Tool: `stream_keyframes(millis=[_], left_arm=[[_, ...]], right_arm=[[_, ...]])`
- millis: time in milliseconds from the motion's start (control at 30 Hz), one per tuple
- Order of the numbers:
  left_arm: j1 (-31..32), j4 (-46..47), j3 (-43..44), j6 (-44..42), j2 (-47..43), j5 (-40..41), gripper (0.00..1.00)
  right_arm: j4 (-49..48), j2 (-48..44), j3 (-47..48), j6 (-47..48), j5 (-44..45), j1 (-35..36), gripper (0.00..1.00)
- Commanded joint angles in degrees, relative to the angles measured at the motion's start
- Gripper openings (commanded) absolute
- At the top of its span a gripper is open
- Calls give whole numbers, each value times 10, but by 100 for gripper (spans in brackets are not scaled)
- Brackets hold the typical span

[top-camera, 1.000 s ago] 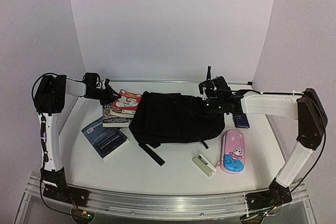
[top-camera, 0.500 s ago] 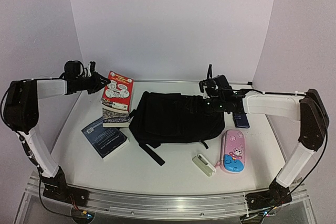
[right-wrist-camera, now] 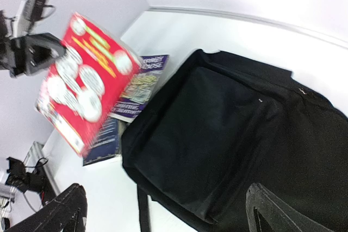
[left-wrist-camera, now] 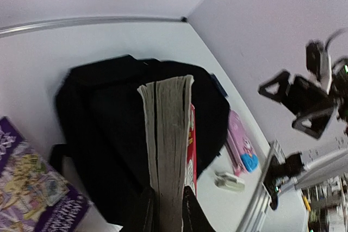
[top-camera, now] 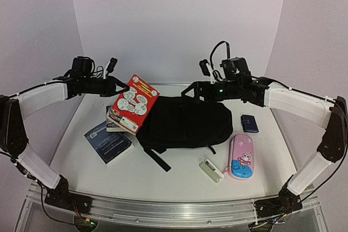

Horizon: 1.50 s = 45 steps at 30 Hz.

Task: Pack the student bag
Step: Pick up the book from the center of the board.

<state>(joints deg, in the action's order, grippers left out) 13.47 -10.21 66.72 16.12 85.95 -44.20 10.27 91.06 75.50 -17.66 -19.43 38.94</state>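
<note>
The student bag (top-camera: 182, 123) is a large black backpack lying flat mid-table, also seen in the left wrist view (left-wrist-camera: 103, 123) and the right wrist view (right-wrist-camera: 228, 134). A thick red book (top-camera: 133, 104) hangs tilted over the bag's left edge. My left gripper (top-camera: 120, 87) is shut on it, its fingers (left-wrist-camera: 144, 215) clamping the page block (left-wrist-camera: 168, 134). My right gripper (top-camera: 194, 86) hovers open above the bag's far top edge, its fingers (right-wrist-camera: 62, 213) spread wide with nothing between them. The red book's cover (right-wrist-camera: 81, 80) faces the right wrist camera.
A purple book (top-camera: 113, 122) and a dark blue book (top-camera: 109, 142) lie left of the bag. On the right sit a pink pencil case (top-camera: 241, 157), a small white case (top-camera: 211, 170) and a dark blue flat item (top-camera: 250, 123).
My left gripper lifted the red book off the purple one and swung it right, towards the bag. My right gripper rose from the bag's top and opened wide.
</note>
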Motion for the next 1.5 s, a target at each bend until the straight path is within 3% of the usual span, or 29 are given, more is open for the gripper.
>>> stream_keyframes(millis=[0,333,600,733,867,967,1000,1133,1167,1300,1467], left_arm=[[66,-27,44,-59,-24,-93,0],[165,-128,98,-114,12,-198,0],[216,-111,112,-111,30,-212,0],[223,-96,122,-104,42,-221,0],[224,-95,126,-105,48,-194,0],[223,-84,121,-94,49,-145,2],[224,-82,120,-89,50,-128,9],[223,-81,120,-64,61,-15,59],[223,-78,120,-59,65,18,64],[226,-52,116,-31,82,93,76],[275,-39,150,-35,139,213,80]], right_arm=[[53,-16,51,66,-79,3,98],[115,32,81,94,-268,6,98],[125,55,74,92,-318,28,95],[123,68,75,95,-359,52,75],[101,61,68,79,-374,65,37],[81,44,64,48,-296,66,1],[78,37,62,34,-253,66,0],[77,9,55,-10,-65,64,0],[78,1,53,-24,-21,63,0],[90,-36,31,-75,188,38,0],[128,-72,16,-121,390,-2,0]])
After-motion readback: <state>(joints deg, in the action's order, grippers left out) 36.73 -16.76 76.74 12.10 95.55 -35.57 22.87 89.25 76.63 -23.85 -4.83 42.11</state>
